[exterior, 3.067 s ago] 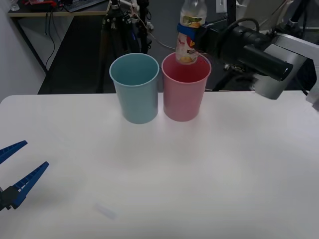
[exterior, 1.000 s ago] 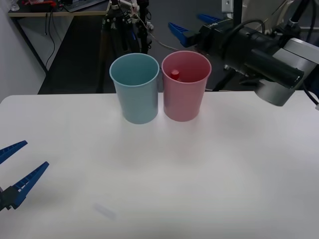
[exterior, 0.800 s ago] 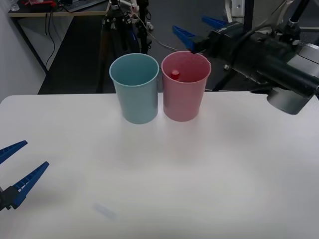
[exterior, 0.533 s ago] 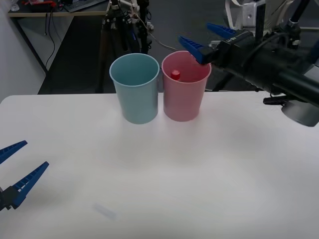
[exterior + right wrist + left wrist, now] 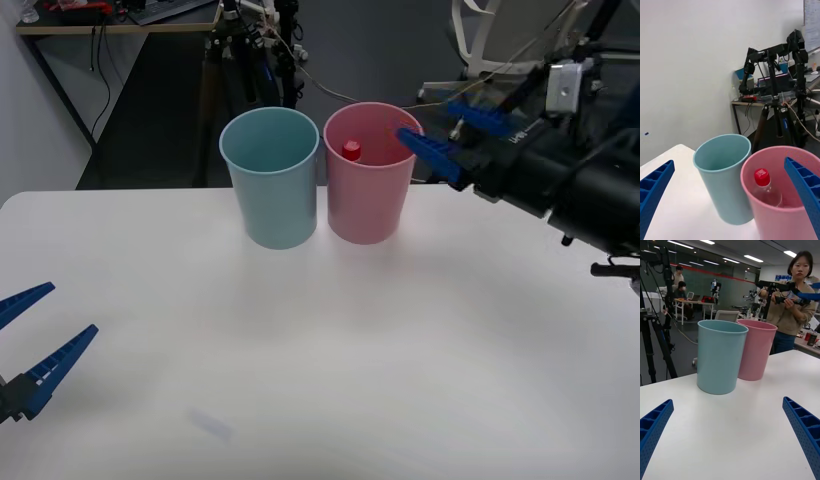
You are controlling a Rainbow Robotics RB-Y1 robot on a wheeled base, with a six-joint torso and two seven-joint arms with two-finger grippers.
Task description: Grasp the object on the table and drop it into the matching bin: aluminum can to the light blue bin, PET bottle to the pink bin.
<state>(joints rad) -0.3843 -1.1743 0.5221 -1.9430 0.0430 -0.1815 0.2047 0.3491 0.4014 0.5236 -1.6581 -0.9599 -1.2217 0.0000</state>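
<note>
left gripper (image 5: 28, 345): parked well above the near left of the table (image 5: 330, 360), fingers spread wide w/ nothing between them. Idle imo, well apart from both bins.

table: bare white top btwn the left gripper and the bins, nothing lying on it to pick up afaict.

light blue bin (image 5: 271, 189): upright, far side of the table from the left gripper, touching or just beside the pink one. Looks empty from the right wrist view (image 5: 725, 176).

pink bin (image 5: 369, 186): upright, just ahead of the right gripper's fingertips.

PET bottle (image 5: 764, 189): standing inside the pink bin, red cap up, clear shoulder showing below it. From the front view you just see the cap (image 5: 351, 149) below the rim.

right gripper (image 5: 458, 137): up at rim height just beside the pink bin on its right, fingers apart and empty, one fingertip near the rim. Not touching the bottle.

progress: basically done. Bottle's in the matching bin, let go. Left to do, prob just getting the right arm clear of the bin w/o clipping the rim.
</note>
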